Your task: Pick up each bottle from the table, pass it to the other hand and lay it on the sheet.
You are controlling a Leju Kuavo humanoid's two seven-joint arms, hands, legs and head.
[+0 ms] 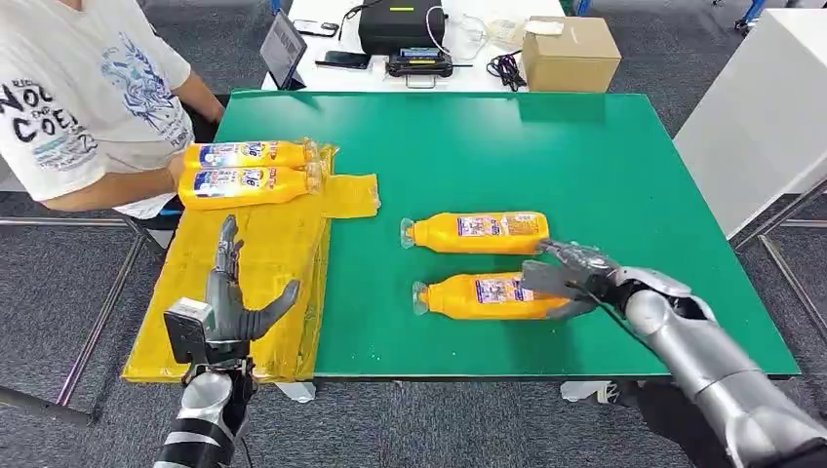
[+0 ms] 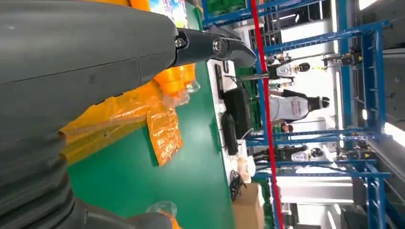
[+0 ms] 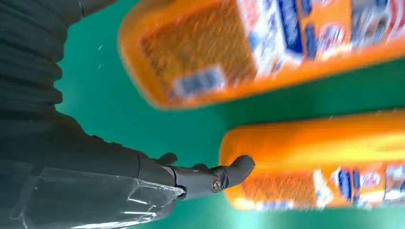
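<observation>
At near bottle (image 1: pixel 488 295) base: right robot hand (image 1: pixel 566 280), seemingly touching.

Bright, even overhead light; head view sharp w/ soft shadows. Right wrist view motion-blurred, left wrist bg overexposed.

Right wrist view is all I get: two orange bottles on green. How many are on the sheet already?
Observer: Two. The farther sheet bottle and the nearer sheet bottle lie side by side at the far end of the yellow sheet.
Operator: Left hand?
Observer: The left hand hovers over the sheet's near half, fingers apart, holding nothing.
Operator: Anyone close?
Observer: A person sits by the sheet's far end, with the person's hand at the base ends of those two bottles.
</observation>
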